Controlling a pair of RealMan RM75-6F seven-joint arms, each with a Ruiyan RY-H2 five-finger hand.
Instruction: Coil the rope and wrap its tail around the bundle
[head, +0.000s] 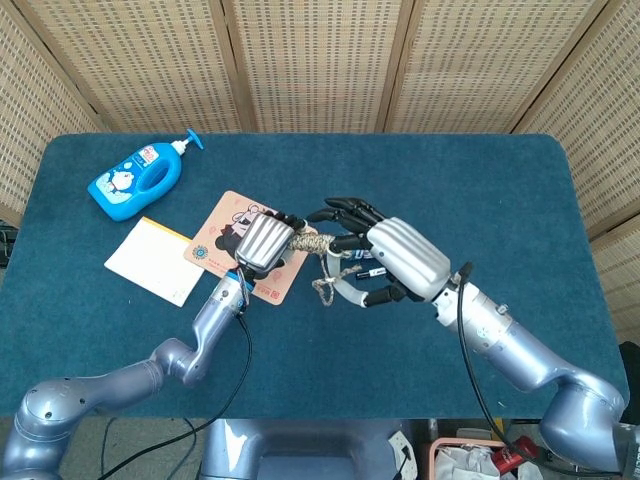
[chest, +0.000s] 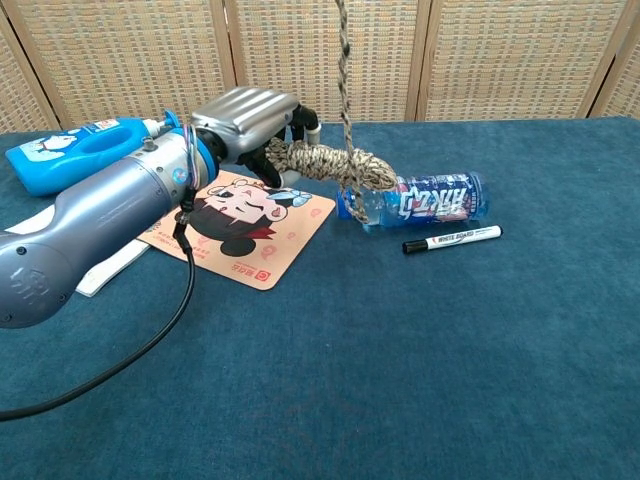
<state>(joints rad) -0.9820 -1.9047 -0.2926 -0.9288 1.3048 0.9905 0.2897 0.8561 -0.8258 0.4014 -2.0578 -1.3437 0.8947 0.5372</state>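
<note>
The speckled rope is coiled into a bundle (head: 311, 243) that my left hand (head: 264, 241) grips at one end, holding it level above the cartoon mat (head: 222, 238). In the chest view the bundle (chest: 326, 163) sticks out to the right of the left hand (chest: 245, 118). The rope's tail (chest: 344, 70) rises straight up from the bundle and leaves the top of that frame. My right hand (head: 398, 259) hovers just right of the bundle and holds the tail, with a short loop (head: 324, 285) hanging below its thumb. The other fingers are spread over the bundle's tip.
A water bottle (chest: 430, 197) and a black-and-white marker (chest: 451, 238) lie just right of the bundle, under my right hand. A blue soap bottle (head: 135, 179) and a yellow-edged notepad (head: 152, 261) sit at the left. Wicker screens stand behind the table.
</note>
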